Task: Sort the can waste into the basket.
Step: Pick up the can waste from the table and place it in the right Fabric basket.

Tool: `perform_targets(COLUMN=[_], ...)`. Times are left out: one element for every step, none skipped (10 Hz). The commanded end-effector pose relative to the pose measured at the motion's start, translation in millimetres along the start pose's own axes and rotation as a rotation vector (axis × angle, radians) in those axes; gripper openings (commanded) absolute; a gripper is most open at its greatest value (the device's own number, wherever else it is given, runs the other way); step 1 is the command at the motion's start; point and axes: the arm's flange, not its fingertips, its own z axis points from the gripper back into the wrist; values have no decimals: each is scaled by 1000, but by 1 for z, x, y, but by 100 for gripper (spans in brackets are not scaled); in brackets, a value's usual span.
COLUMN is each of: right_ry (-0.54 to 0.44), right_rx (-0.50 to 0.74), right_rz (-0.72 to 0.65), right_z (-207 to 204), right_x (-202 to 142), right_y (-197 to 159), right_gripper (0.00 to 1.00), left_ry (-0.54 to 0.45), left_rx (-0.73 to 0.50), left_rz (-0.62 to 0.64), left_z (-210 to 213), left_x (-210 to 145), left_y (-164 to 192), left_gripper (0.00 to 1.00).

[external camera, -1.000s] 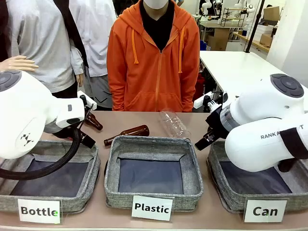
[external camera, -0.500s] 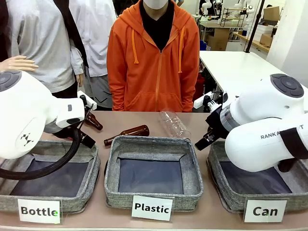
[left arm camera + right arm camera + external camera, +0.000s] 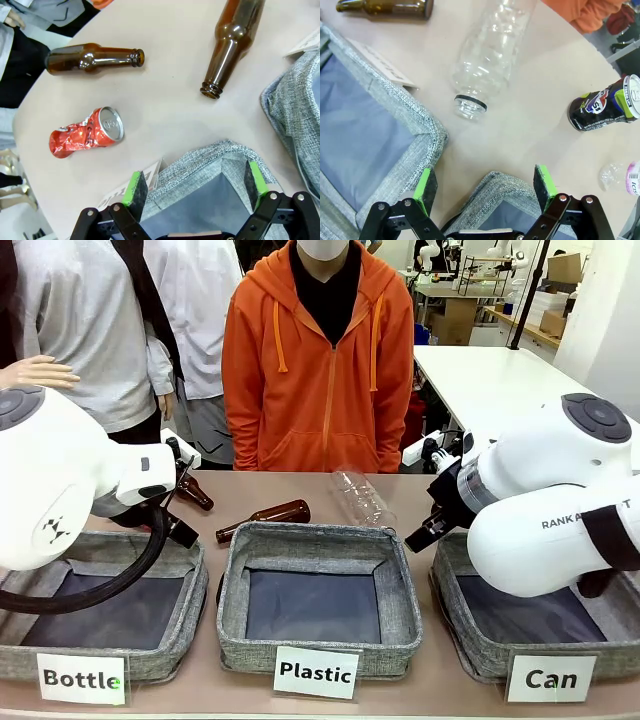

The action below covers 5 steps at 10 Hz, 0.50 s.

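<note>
No change registers between the earlier front views and the current one. The white left arm (image 3: 50, 480), the white right arm (image 3: 540, 530) and the person in the orange hooded jacket (image 3: 320, 380) occupy identical positions.

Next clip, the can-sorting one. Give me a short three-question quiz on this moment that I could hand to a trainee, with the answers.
1. True or false: the crushed red can lies on the table, outside the Can basket.
2. Where is the dark can? A) inside the Can basket B) on the table C) held in a gripper
3. Fill in: the left gripper and the right gripper are both ___.
Key: 1 true; 2 B; 3 open, holding nothing.
</note>
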Motion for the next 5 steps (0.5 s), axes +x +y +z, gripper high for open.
perform_targets(right_ry=[0, 0, 0, 0, 0], right_rx=[0, 0, 0, 0, 0], right_rz=[-1, -1, -1, -1, -1], right_z=[0, 0, 0, 0, 0], right_x=[0, 0, 0, 0, 0], right_y=[0, 0, 0, 0, 0], right_gripper=[100, 100, 100, 100, 100], left_ry=[0, 0, 0, 0, 0], left_rx=[0, 0, 0, 0, 0], left_rz=[0, 0, 0, 0, 0], left_z=[0, 0, 0, 0, 0], left_x=[0, 0, 0, 0, 0], left_y=[0, 0, 0, 0, 0], left_gripper=[100, 100, 100, 100, 100])
